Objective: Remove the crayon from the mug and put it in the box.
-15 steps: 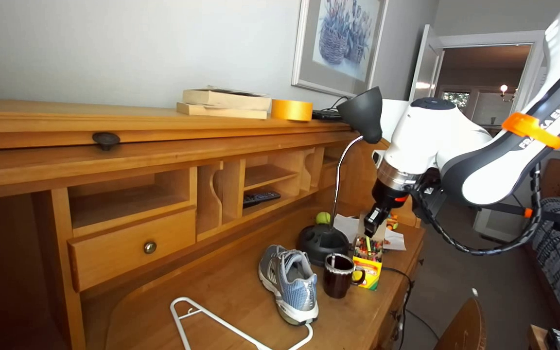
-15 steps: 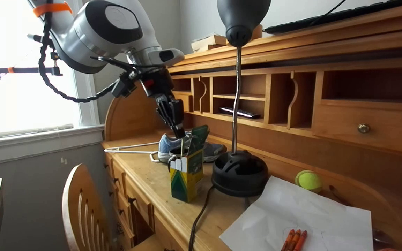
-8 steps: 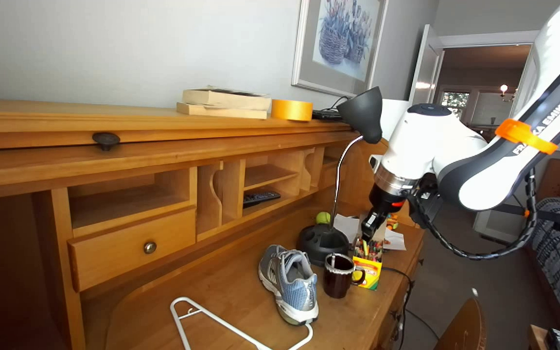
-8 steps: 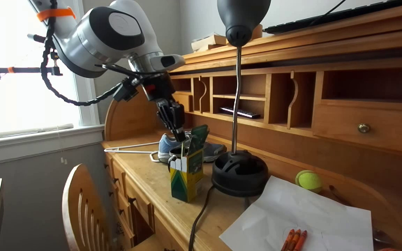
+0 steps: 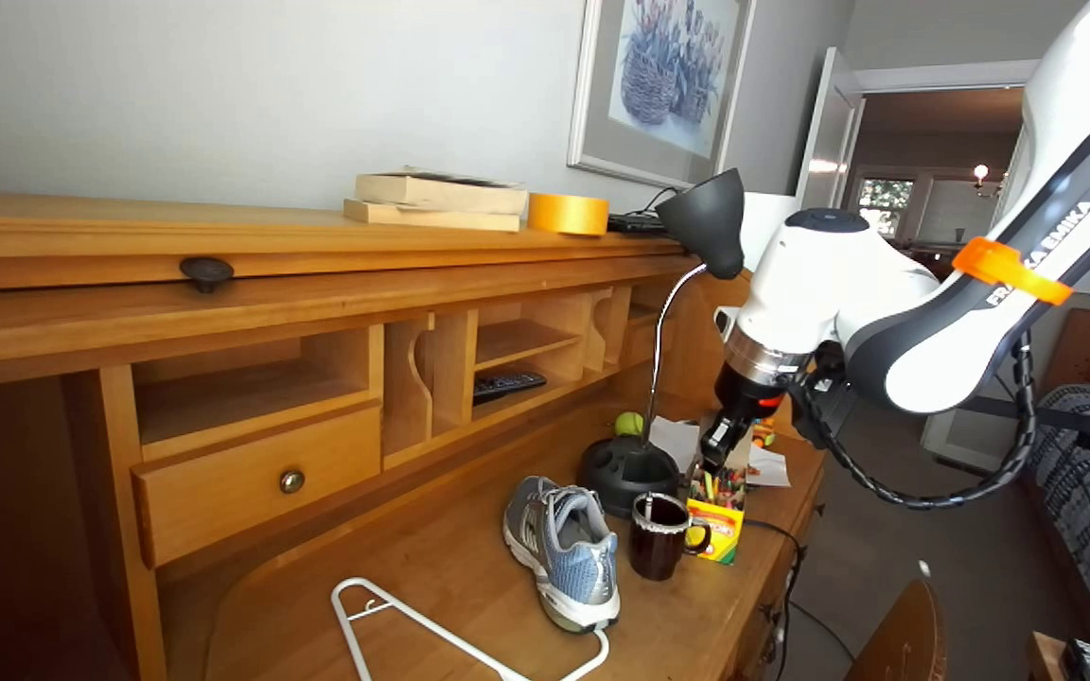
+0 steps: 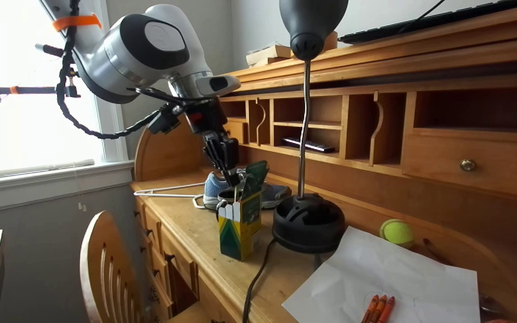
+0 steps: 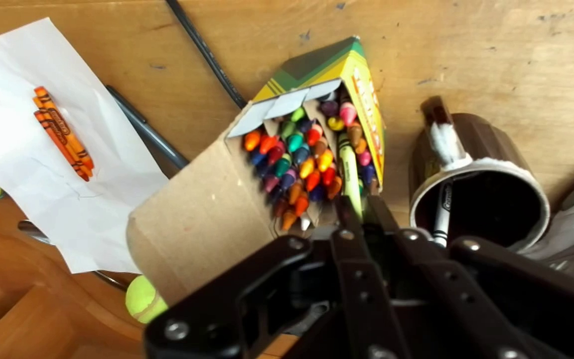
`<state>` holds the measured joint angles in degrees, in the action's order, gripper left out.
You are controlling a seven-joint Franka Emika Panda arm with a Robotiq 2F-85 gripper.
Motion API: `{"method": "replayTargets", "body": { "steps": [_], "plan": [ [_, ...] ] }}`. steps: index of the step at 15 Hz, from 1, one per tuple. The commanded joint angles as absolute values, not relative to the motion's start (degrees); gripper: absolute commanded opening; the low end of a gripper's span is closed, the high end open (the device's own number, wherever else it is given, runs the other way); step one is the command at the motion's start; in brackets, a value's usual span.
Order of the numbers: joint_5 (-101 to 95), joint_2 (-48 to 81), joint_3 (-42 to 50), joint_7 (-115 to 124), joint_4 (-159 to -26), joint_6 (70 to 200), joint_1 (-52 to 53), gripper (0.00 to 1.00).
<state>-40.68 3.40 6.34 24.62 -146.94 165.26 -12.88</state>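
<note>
One yellow-green crayon [image 7: 351,174], presumably the task's, is pinched in the gripper [image 7: 362,212] and hangs below it, long axis near upright, lower end reaching into the open crayon box [image 7: 369,114]. Packed crayons [image 7: 308,168] crowd one side and the box's wall the other, so lowering looks tight. Just beside stands the brown mug [image 7: 489,137], a white-wrapped crayon [image 7: 444,209] leaning inside; tabletop [image 7: 466,45] beyond leaves room.

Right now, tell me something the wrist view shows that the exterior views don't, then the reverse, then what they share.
Wrist view only: the black lettering on the white crayon in the mug. Exterior views only: the remote control and the chair. Shared: the mug, the box, the yellow-green crayon in the shut jaws, the sneaker and the tennis ball.
</note>
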Motion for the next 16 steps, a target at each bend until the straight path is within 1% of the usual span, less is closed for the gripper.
{"method": "replayTargets", "body": {
  "steps": [1,12,14,15,16],
  "plan": [
    [-42.27,4.83,6.71,25.95,-146.75,166.25,-12.94,0.02],
    [-42.47,7.24,7.39,26.89,-146.08,166.02,-12.93,0.02],
    [-42.38,7.21,7.43,27.18,-146.02,166.09,-12.91,0.36],
    [-42.40,7.19,7.53,27.37,-146.06,166.11,-12.90,0.42],
    [-42.38,7.21,7.61,27.48,-146.09,166.12,-12.88,0.51]
  ]
}}
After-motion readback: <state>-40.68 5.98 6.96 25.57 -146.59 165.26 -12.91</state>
